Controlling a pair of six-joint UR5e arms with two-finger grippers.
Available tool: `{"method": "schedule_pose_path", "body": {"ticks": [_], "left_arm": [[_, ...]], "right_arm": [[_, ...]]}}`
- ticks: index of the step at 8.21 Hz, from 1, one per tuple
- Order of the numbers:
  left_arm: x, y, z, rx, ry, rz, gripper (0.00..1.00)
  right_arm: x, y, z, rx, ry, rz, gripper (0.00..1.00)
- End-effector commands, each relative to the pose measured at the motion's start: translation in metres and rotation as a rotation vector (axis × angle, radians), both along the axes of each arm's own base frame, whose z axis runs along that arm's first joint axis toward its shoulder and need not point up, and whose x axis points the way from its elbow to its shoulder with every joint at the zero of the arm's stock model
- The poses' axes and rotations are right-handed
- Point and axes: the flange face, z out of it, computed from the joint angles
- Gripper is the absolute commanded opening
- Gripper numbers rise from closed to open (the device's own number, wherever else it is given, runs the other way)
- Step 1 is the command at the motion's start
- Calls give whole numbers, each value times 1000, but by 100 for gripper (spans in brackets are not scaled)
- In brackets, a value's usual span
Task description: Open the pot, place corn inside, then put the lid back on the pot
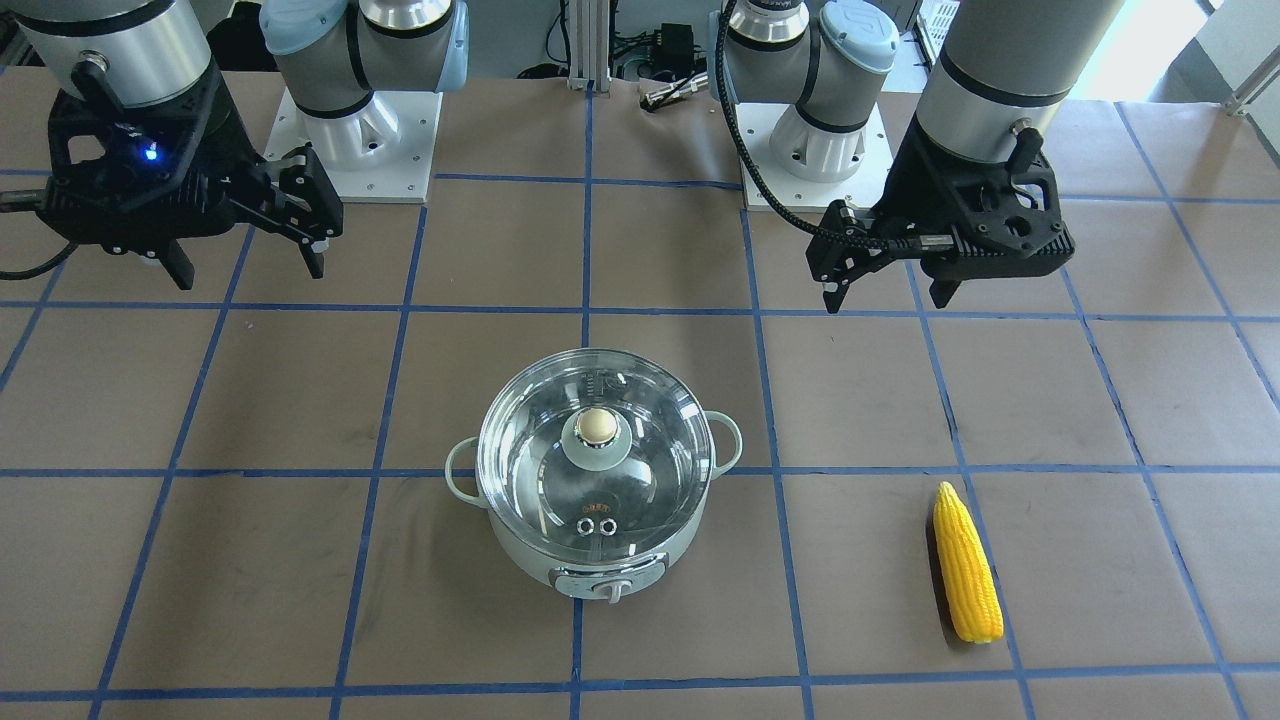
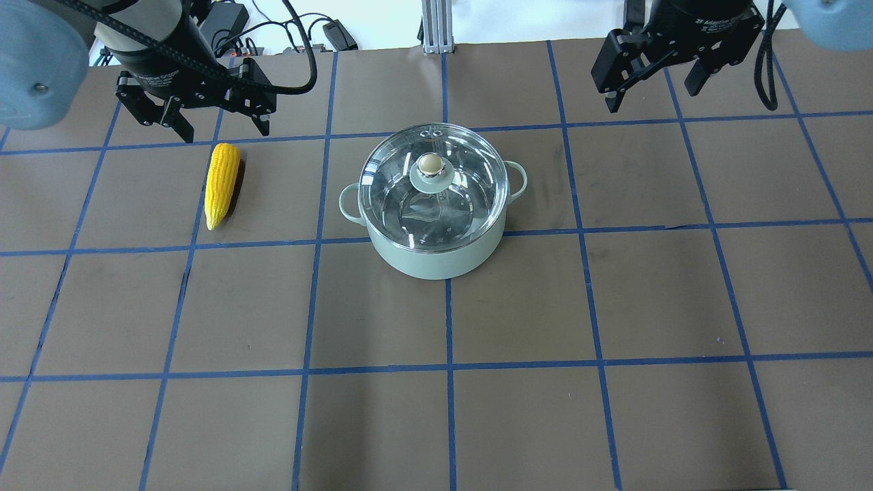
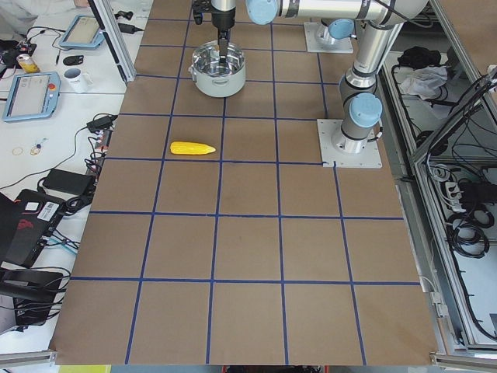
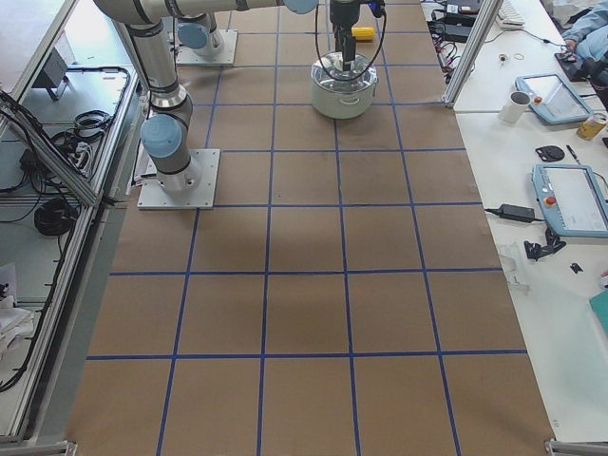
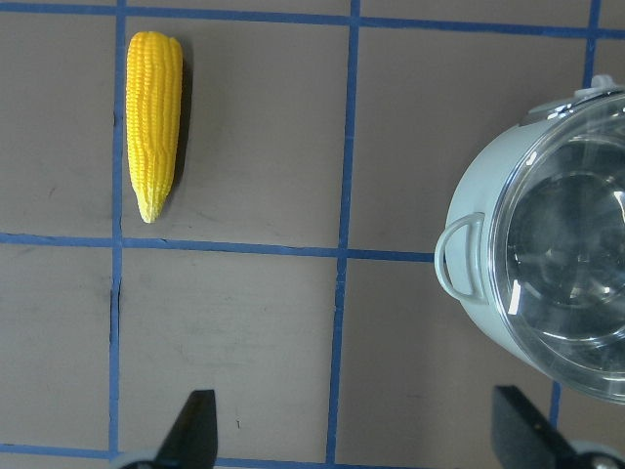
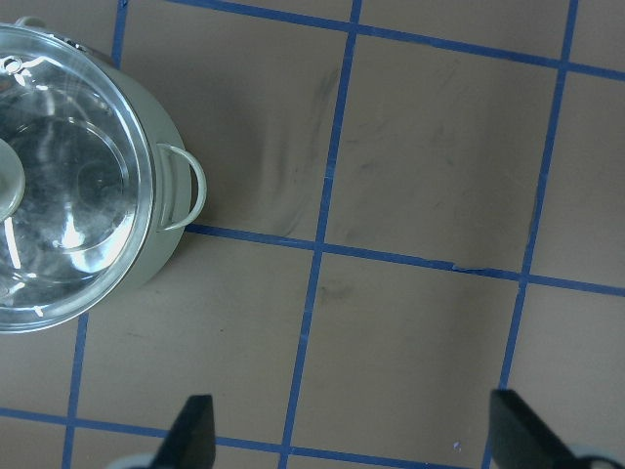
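I have both end effectors released and raised. The left (image 2: 225, 129) hangs by the corn (image 2: 222, 184), likely to take it. The right (image 2: 648, 92) is free for the lid (image 2: 470, 174), seated on the pot (image 2: 436, 262) mid-surface (image 2: 614, 293).

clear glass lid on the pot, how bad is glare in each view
Overhead exterior: the round clear glass lid shows patchy reflections over the pale mint-green pot, steel bottom readable. Right wrist-mounted: small bright white glints. Exterior left, right: too small to judge.
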Motion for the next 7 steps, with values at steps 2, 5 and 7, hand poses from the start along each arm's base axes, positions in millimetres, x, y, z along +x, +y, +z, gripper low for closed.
{"method": "schedule_pose_path", "body": {"ticks": [2,5,7], "left_arm": [[-1,0,2,-8,11,-12,100],[12,-9,1,-14,9,8,100],[41,-24,-18,12,7,58,100]], "right_arm": [[5,11,-4,71,-46,28,100],[10,8,-6,59,-81,24,100],[12,5,-10,64,-92,-2,100]]}}
